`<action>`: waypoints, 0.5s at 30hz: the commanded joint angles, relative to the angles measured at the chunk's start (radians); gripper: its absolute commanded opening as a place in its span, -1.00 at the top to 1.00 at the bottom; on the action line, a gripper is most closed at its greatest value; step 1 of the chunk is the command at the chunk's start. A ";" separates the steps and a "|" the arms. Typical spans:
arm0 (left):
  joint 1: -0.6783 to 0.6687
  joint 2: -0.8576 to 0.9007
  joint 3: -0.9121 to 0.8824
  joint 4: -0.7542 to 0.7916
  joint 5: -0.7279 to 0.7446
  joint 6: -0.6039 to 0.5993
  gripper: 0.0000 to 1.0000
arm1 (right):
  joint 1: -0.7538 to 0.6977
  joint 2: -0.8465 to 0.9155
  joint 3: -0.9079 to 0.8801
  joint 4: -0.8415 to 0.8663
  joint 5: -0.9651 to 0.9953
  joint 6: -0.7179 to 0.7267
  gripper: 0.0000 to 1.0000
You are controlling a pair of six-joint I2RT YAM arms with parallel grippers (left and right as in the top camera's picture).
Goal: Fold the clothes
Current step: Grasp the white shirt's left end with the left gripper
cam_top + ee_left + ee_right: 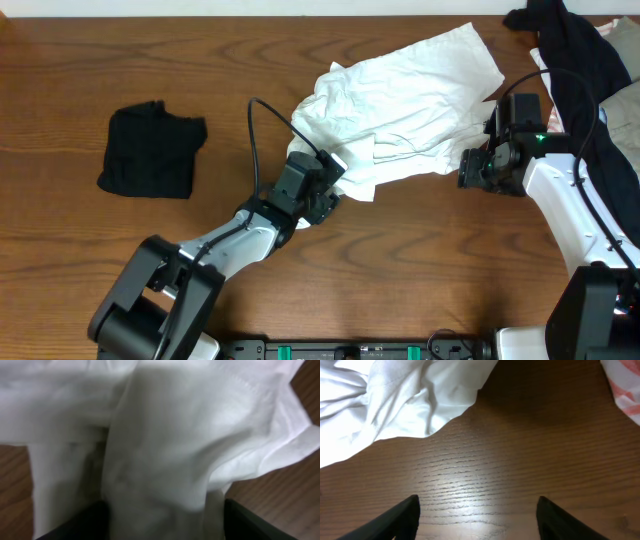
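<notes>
Seemingly, the white shirt bunches between left fingers, ahead of right fingers.

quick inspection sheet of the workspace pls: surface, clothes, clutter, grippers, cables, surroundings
surface: wooden table, bare grain around the clothes
job's things: white shirt wrinkled and unfolded at centre; black garment folded at left; black pile at the top right corner; red-striped fabric beside it
clutter: nothing seen
grippers: left gripper open, shirt fabric bunched between its fingers; right gripper open over bare table, just short of the shirt's edge
cables: black cable loops up from the left arm, crossing over the shirt's edge
surroundings: pale strip past the table's far edge
</notes>
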 commanded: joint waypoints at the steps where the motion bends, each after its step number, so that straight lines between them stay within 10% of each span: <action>1: -0.001 0.011 0.025 0.037 -0.016 0.024 -0.30 | -0.006 -0.007 0.006 -0.001 -0.020 0.007 -0.29; 11: -0.001 -0.138 0.032 0.085 -0.016 0.020 0.12 | -0.006 -0.007 0.006 0.005 -0.019 0.007 0.21; 15: -0.001 -0.170 0.032 0.034 -0.015 -0.004 0.63 | -0.006 -0.007 0.006 0.005 -0.020 0.007 0.60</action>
